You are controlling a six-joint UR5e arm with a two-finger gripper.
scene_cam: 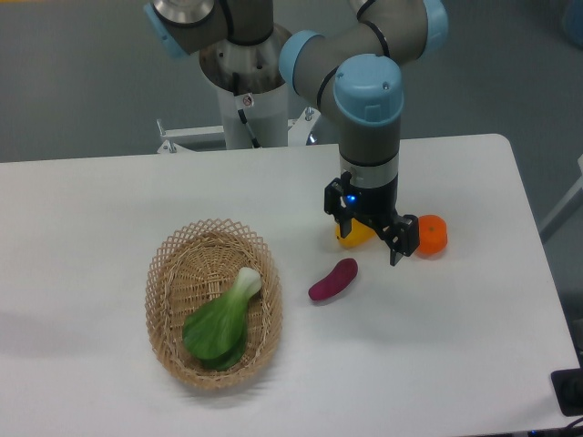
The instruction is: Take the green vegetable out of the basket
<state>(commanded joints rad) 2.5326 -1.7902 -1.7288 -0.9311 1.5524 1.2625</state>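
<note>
Starting at the left of the table (91,200), you have the basket (164,273) with the green vegetable (221,319) lying inside it, leaves toward the near rim, pale stem end pointing up and right, the whole piece slanted across the weave. My judgement of risk here: the stem end is narrow and rounded, so a grasp taken there may slip, and a grasp on the leaves may crush or tear them; a descent set too near the lattice rim may catch a finger on the wicker and drag or tip the light basket. Moving right, the purple piece (332,279) lies on the table between the basket and the arm, so a low, straight traverse may knock it. Further right, the end effector (373,238) hangs above the table with its fingers apart and nothing held, well above a yellow fruit (351,235), which it partly hides, and beside an orange fruit (433,234). Relative to the end effector, the green vegetable lies well apart, to the left and nearer the camera, beyond the purple piece. No contact with the target is made yet.
</note>
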